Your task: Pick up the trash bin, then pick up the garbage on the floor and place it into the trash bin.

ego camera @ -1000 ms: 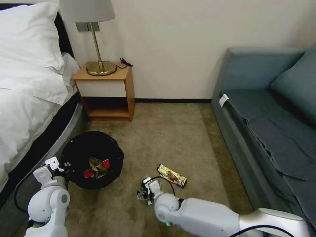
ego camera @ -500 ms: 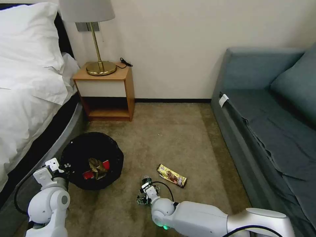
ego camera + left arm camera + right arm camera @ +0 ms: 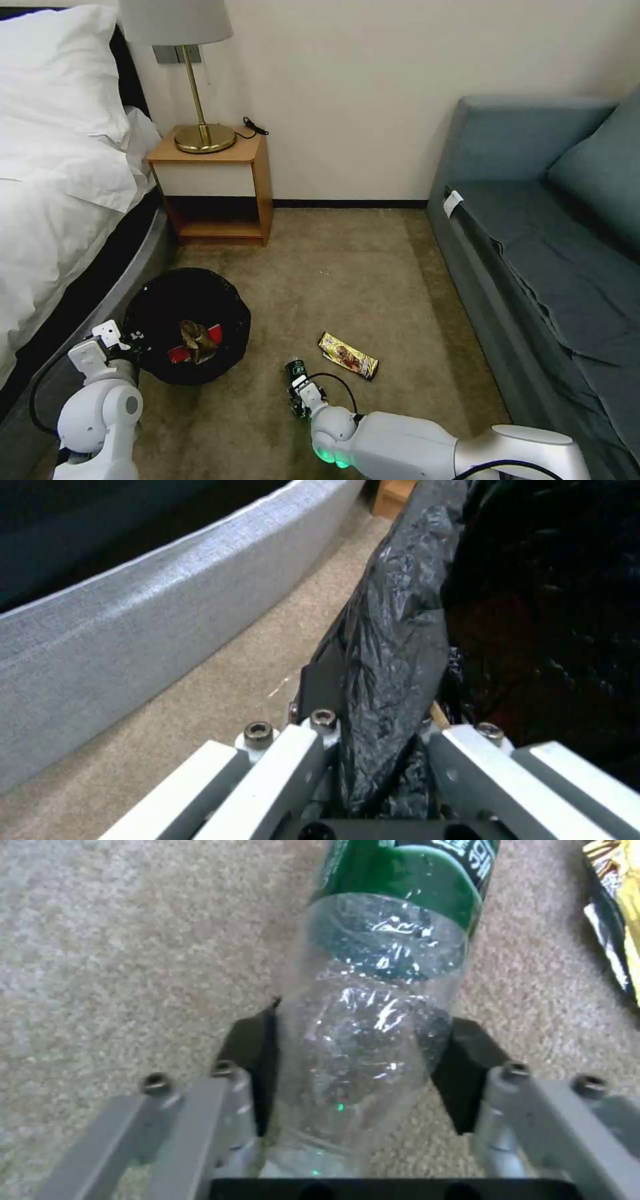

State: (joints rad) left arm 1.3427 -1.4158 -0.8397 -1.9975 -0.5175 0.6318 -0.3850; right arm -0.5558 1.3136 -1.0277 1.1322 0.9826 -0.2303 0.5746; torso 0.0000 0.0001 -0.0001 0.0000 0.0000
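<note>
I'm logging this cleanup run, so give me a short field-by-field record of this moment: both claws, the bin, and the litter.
left claw: shut on the crinkled black bag at the rim of the small round trash bin
right claw: around the clear plastic bottle with green label, low over the beige carpet
in bin: red carton, crumpled tan paper
on carpet: gold snack wrapper, beside the bottle

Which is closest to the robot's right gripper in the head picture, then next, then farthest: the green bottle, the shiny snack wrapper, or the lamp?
1. Green bottle: between the right gripper's jaws.
2. Snack wrapper: on the carpet, just beyond.
3. Lamp: on the nightstand by the wall.
</note>
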